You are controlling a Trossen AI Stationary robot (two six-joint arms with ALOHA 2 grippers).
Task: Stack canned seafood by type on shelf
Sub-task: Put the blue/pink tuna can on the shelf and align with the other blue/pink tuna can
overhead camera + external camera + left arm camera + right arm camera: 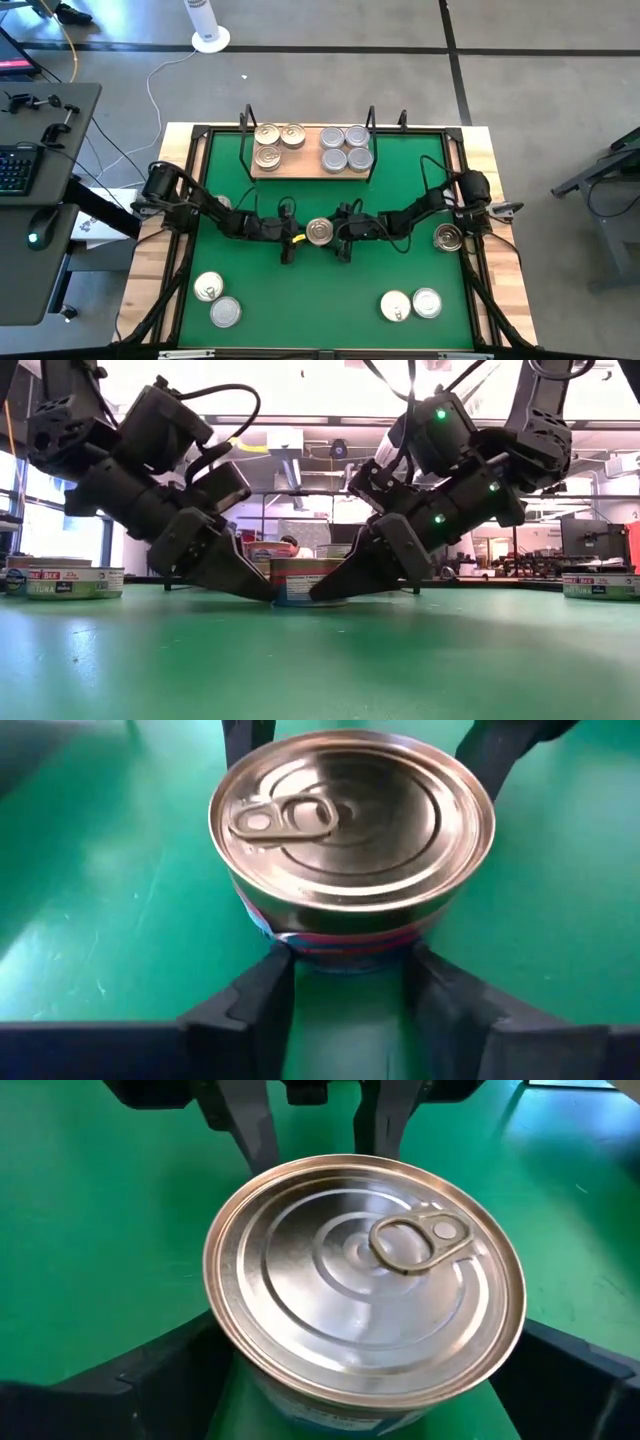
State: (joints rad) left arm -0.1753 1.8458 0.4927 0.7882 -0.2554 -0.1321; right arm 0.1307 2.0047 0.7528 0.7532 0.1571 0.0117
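A gold-lidded can (320, 232) stands upright on the green mat (300, 300) at the middle of the worktop (505, 300), with both grippers meeting it from opposite sides. The left gripper (345, 982) comes in low from the left, its fingers (250, 1005) set narrow with their tips just at the can's near wall; a firm grip cannot be told. The right gripper (370, 1380) reaches in from the right, its fingers (150, 1370) spread wide around the can, one on each side of its body. At the back of the mat the shelf (308, 165) carries two groups: three gold-lidded cans (268, 140) on its left part and four silver-lidded cans (347, 148) on its right. More cans lie loose on the mat: two (216, 300) near the front left, two (412, 304) near the front right, and one (448, 238) beside the right arm.
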